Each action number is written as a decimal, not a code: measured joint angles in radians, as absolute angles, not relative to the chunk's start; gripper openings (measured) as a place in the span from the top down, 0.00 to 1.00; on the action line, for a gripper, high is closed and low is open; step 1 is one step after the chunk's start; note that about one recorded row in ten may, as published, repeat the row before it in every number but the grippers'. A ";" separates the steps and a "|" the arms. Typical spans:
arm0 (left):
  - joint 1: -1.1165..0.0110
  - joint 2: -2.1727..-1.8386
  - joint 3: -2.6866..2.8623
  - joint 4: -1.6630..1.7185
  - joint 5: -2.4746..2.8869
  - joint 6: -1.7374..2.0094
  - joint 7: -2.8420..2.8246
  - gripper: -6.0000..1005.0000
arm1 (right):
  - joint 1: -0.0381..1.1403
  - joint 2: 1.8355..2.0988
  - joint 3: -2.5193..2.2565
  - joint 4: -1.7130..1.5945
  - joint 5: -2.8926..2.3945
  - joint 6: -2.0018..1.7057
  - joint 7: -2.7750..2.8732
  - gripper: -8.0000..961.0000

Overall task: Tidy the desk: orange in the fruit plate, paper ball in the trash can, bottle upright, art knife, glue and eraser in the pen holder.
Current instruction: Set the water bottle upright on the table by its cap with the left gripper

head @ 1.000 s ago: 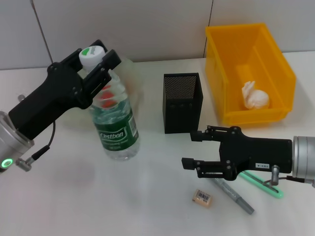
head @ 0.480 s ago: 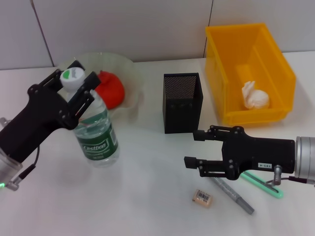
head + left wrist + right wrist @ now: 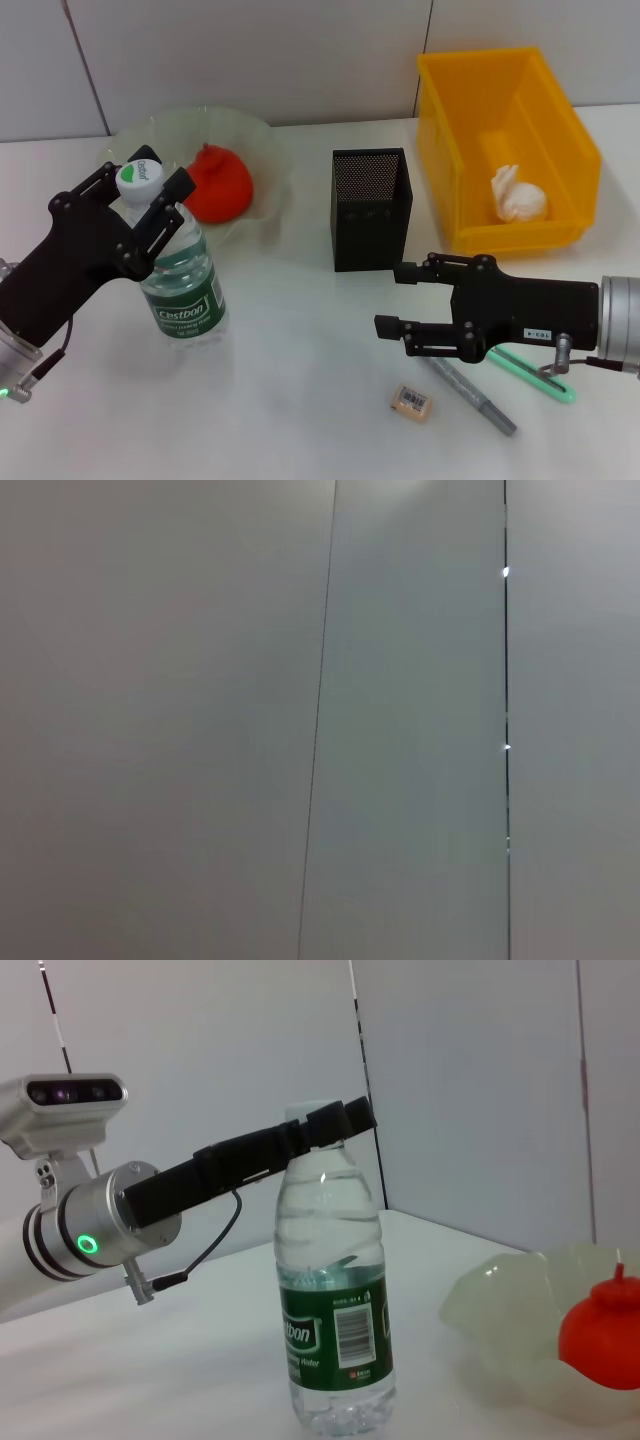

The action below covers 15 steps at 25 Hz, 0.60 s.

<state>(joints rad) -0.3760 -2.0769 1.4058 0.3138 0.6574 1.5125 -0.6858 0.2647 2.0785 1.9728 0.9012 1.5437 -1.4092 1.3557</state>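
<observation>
Head view: the bottle (image 3: 183,285) stood upright, its neck held in the left gripper (image 3: 150,195) jaws; the eraser (image 3: 411,402) lay just near-left of the right gripper (image 3: 392,300), jaws wide.

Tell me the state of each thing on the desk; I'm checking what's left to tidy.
bottle: upright, neck held by left gripper.
orange: in fruit plate.
paper ball: in trash can.
eraser: loose on desk.
pen holder: upright.
right gripper: open, hovering above desk.
</observation>
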 joint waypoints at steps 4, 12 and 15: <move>-0.379 -2.075 1.405 0.312 0.657 1.485 -0.686 0.56 | 0.271 2.079 1.973 0.891 1.544 -1.406 1.353 0.23; -0.379 -2.071 1.404 0.321 0.657 1.449 -0.685 0.56 | 0.273 2.079 1.973 0.888 1.544 -1.401 1.350 0.23; -0.379 -2.070 1.404 0.321 0.658 1.435 -0.685 0.56 | 0.273 2.079 1.973 0.888 1.544 -1.395 1.350 0.23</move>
<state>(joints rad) -0.3789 -2.0699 1.4036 0.3210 0.6578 1.4348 -0.6847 0.2730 2.0786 1.9726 0.8879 1.5442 -1.3952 1.3498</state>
